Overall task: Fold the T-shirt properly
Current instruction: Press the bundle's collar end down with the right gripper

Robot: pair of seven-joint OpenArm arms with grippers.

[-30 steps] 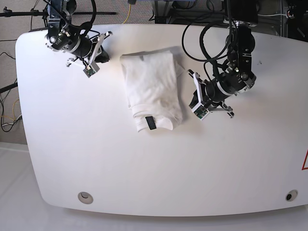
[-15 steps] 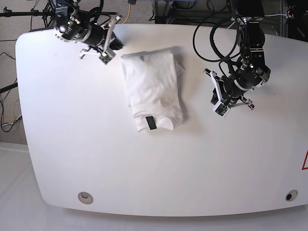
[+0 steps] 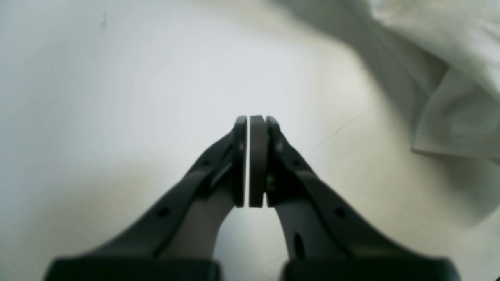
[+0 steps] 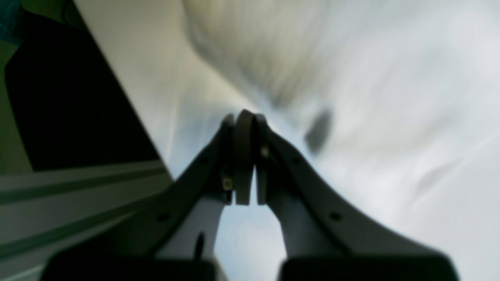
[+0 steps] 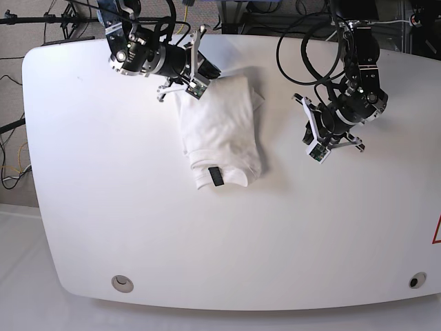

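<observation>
With both sets of jaws pinched empty, the right gripper (image 5: 195,88) has swung over the folded T-shirt (image 5: 220,131), while the left gripper (image 5: 315,149) backs away, suggesting tidying.

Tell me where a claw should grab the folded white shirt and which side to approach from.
Probably the loose layered edge of the folded white cloth T-shirt on its side toward the left claw. There the layers splay slightly and overhang the white table, giving a lip to pinch. Come in low from that side, claw opened first; both claws are shut now.
</observation>
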